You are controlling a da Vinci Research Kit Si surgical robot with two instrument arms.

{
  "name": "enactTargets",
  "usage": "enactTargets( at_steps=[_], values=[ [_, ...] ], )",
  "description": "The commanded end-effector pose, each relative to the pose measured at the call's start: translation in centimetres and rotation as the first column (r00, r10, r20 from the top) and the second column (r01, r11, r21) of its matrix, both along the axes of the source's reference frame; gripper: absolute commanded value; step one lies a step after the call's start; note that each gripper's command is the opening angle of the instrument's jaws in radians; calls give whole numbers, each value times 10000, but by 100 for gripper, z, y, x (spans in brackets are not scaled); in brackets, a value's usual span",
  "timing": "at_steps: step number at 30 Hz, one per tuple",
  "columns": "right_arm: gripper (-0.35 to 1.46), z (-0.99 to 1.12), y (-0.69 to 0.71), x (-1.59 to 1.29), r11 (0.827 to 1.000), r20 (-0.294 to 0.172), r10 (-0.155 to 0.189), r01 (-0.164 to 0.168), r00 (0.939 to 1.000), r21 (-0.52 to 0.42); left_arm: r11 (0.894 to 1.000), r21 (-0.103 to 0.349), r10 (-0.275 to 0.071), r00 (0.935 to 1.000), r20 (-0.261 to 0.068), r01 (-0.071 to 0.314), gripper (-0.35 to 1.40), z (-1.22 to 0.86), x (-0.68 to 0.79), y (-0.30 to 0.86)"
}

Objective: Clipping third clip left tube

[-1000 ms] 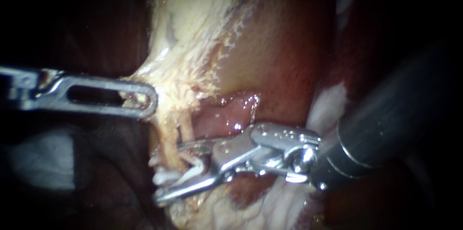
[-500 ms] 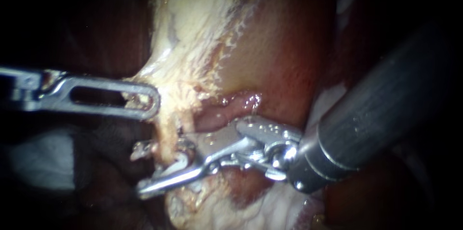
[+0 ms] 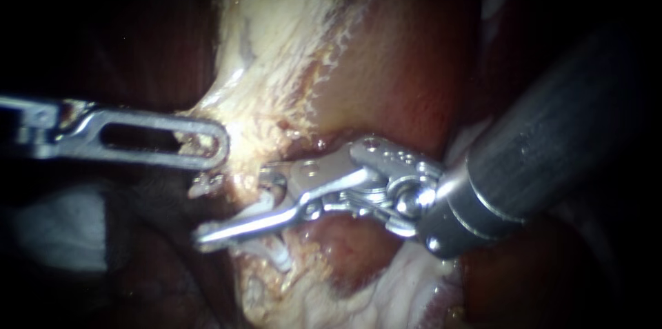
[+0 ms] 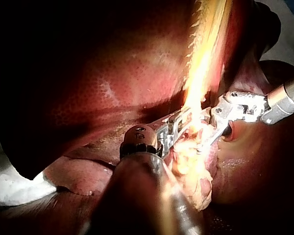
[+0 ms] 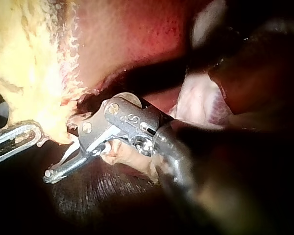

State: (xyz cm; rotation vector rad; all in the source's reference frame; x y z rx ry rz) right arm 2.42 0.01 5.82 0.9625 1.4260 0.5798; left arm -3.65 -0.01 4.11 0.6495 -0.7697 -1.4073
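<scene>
Lifted above white clips (image 3: 276, 256), the silver right instrument's end effector (image 3: 200, 210) is held agape astride the pale tube (image 3: 239, 198), seemingly ready for clipping.

Pale, stringy tube (image 3: 243, 192) here, stretched taut and near upright. Two white clips sit curved at its lower end.

Left instrument (image 3: 200, 143) at tissue (image 3: 276, 81) edge; right instrument (image 3: 201, 209) lower, astride tube (image 3: 243, 187).
</scene>
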Motion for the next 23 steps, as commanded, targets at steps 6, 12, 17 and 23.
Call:
enactTargets(
  at_steps=[6,12,17,23],
  values=[
    [-35,7,-1,-24,9917,676,266,-349,9974,1241,10000,0,-5,10000,-3,5,-35,-1,0,0],
    [-35,14,-5,-23,9927,789,125,-218,9968,1182,10000,0,-2,10000,-1,2,-35,-1,0,0],
    [-35,15,-6,-21,9929,751,85,-173,9971,1180,10000,1,0,10000,0,0,-35,-1,0,0],
    [-35,17,-5,-21,9922,744,60,-152,9972,1241,10000,2,5,10000,4,-5,-35,0,0,1]
  ],
)
